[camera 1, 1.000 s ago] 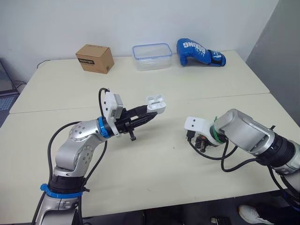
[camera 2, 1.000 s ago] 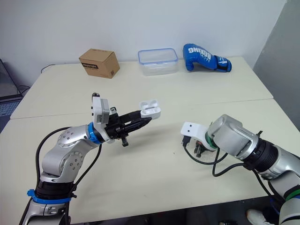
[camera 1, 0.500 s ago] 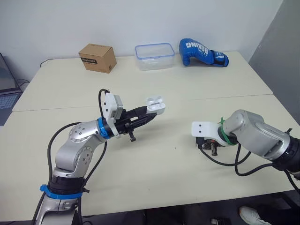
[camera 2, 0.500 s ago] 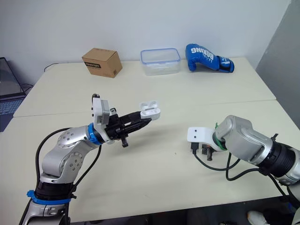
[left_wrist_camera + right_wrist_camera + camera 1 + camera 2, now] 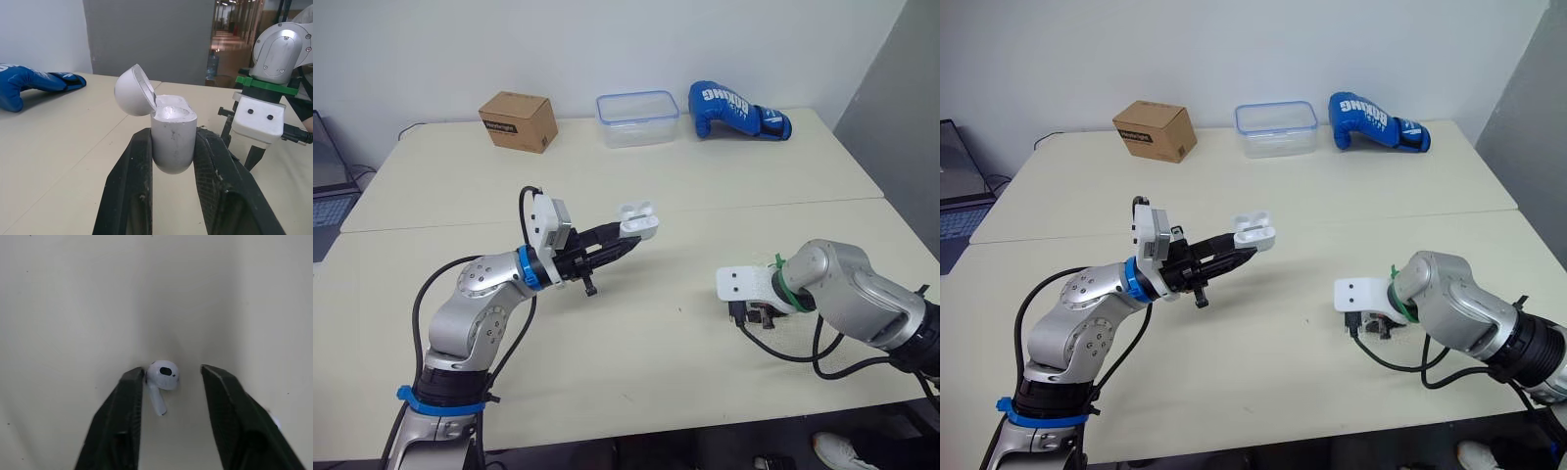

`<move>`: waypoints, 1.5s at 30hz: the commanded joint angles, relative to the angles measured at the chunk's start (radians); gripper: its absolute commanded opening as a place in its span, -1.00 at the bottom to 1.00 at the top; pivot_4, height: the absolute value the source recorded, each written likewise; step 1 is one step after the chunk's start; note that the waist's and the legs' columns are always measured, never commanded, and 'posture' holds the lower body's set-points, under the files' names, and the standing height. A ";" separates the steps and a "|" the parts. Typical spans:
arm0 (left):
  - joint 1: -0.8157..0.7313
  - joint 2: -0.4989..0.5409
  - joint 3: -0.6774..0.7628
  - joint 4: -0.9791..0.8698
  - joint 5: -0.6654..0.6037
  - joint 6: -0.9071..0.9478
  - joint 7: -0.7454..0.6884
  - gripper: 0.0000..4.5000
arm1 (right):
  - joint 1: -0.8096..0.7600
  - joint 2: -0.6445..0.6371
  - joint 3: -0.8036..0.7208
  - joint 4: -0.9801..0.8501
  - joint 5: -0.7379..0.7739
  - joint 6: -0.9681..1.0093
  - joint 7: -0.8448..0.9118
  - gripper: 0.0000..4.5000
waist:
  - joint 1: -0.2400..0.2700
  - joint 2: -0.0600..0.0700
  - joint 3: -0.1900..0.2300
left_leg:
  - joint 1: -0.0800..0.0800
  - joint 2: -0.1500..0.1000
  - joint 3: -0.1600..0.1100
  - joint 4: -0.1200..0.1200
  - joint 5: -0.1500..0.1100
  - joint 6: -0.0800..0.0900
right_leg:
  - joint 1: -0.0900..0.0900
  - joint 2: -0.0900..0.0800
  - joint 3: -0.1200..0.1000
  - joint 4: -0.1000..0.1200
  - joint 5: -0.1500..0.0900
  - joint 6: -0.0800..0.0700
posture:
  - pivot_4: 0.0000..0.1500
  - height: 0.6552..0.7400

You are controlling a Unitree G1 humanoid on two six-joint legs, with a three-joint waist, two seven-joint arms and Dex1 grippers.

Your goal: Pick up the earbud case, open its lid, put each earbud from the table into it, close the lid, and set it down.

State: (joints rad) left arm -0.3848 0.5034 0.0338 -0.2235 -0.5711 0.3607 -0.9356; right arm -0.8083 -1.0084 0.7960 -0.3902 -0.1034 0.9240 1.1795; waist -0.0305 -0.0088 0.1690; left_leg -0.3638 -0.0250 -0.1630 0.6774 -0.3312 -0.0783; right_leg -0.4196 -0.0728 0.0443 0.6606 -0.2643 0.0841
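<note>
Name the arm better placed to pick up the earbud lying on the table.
Right. The right gripper sits open at the table with the earbud between its fingers. The left gripper is shut on the open earbud case, held above the table.

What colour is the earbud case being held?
White; the earbud case shows best in left wrist view.

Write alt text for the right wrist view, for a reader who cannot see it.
A white earbud lies on the pale table between the two black fingers of the open right pincer. It sits close against one finger, with a clear gap to the other.
</note>
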 commanded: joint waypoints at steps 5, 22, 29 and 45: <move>-0.004 0.004 0.012 -0.018 0.000 -0.024 -0.008 -0.64 | 0.024 -0.004 -0.015 -0.016 -0.031 -0.032 0.070 0.99 | 0.000 0.000 0.000 | 0.000 0.000 0.000 0.000 0.000 0.000 | 0.000 0.000 0.000 0.000 0.000 0.000 | 1.00 1.00; 0.003 -0.002 0.012 -0.016 0.010 -0.029 -0.009 -0.64 | 0.029 0.020 -0.042 -0.009 -0.086 -0.050 0.132 0.99 | 0.000 0.000 0.000 | 0.000 0.000 0.000 0.000 0.000 0.000 | 0.000 0.000 0.000 0.000 0.000 0.000 | 1.00 1.00; 0.010 -0.004 0.013 -0.015 0.016 -0.037 -0.010 -0.64 | 0.020 0.028 -0.052 0.008 -0.104 -0.053 0.148 0.99 | 0.000 0.000 0.000 | 0.000 0.000 0.000 0.000 0.000 0.000 | 0.000 0.000 0.000 0.000 0.000 0.000 | 1.00 1.00; 0.014 -0.006 0.003 -0.004 0.025 -0.050 -0.017 -0.64 | -0.007 0.050 -0.100 0.023 -0.106 -0.011 0.175 0.99 | 0.000 0.000 0.000 | 0.000 0.000 0.000 0.000 0.000 0.000 | 0.000 0.000 0.000 0.000 0.000 0.000 | 1.00 1.00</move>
State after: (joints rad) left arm -0.3641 0.5024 0.0336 -0.2160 -0.5454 0.3354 -0.9503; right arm -0.7934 -0.9519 0.7287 -0.3490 -0.2123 0.9102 1.3463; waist -0.0304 -0.0087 0.1691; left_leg -0.3639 -0.0250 -0.1628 0.6774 -0.3311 -0.0783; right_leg -0.4199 -0.0728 0.0444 0.6609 -0.2643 0.0841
